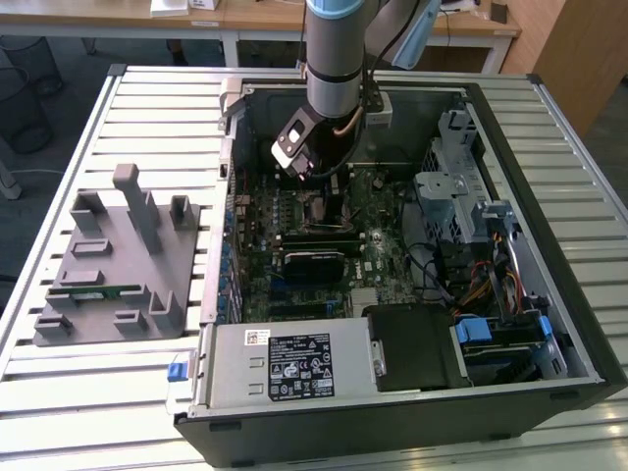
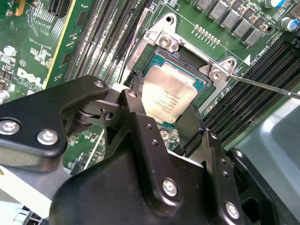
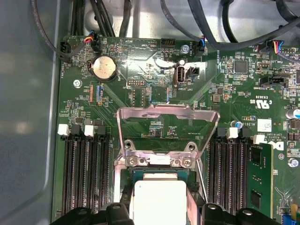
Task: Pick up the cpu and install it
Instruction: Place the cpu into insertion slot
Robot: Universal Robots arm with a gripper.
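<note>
A robotics lab or test workshop: a robot arm point(image 1: 334, 59) reaches down over a slotted aluminium worktop point(image 1: 88, 128); an opened computer case point(image 1: 392, 427) lies on it, its green motherboard point(image 3: 154, 61) bare; a grey plastic fixture point(image 1: 118, 265) sits by the worktop's edge on the exterior view's left; wooden desks point(image 1: 255, 15) stand beyond its far edge.

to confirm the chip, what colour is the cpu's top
The cpu top is pale silver-grey, best in the second wrist view.

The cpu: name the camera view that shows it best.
Second wrist view: the cpu shows most of its silver top. The first wrist view crops it at the frame edge; the exterior view has the arm over it.
</note>
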